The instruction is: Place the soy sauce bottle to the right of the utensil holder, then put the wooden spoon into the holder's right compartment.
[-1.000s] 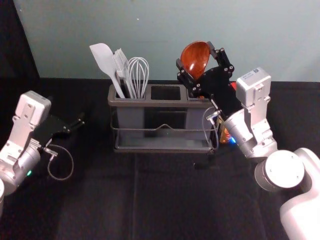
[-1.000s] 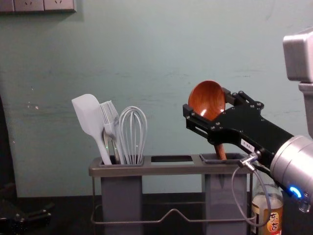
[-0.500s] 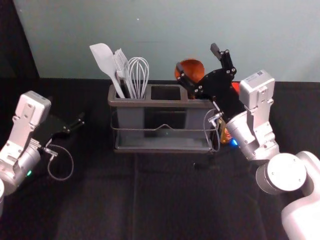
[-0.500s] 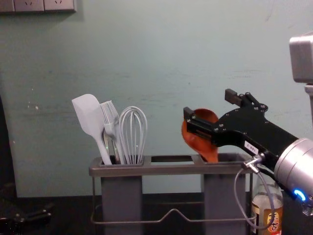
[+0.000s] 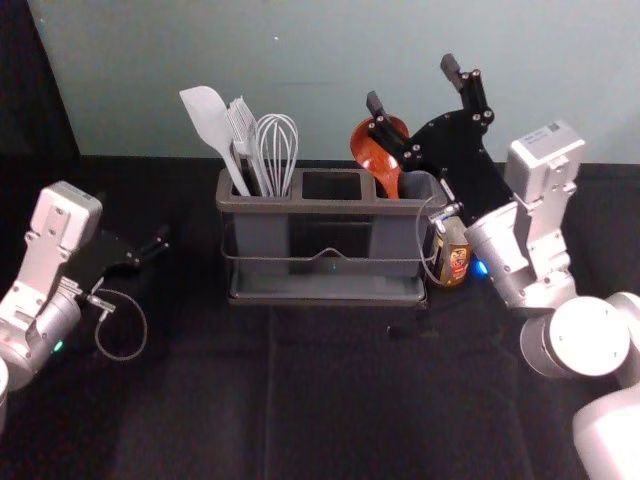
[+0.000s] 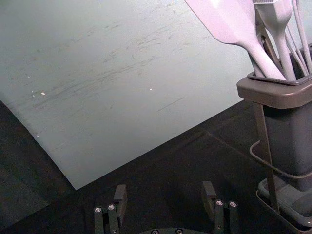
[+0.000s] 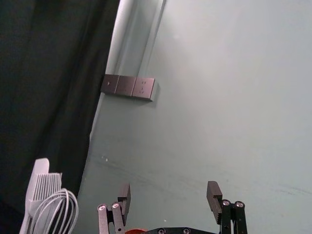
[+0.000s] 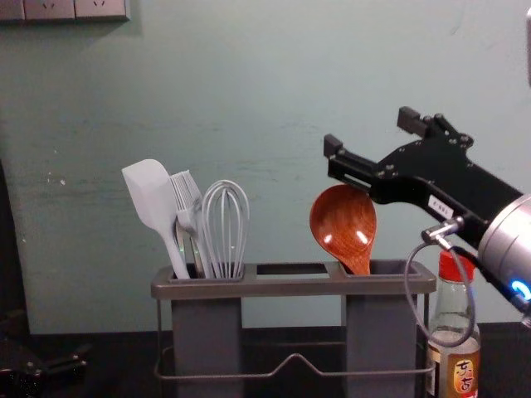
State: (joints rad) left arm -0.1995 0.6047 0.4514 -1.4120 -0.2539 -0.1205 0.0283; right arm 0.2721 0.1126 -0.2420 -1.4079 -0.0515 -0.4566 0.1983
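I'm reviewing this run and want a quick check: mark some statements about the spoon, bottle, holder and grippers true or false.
1. The spoon stands in the holder's right compartment. True.
2. The right gripper is shut on the spoon. False: it is open, near the spoon's bowl.
3. The spatula and whisk share the left compartment. True.
4. The bottle stands to the left of the holder. False: it stands to the right.
5. The left gripper is open, off to the holder's left. True.
6. The whisk lies flat on the table. False: it stands in the left compartment.
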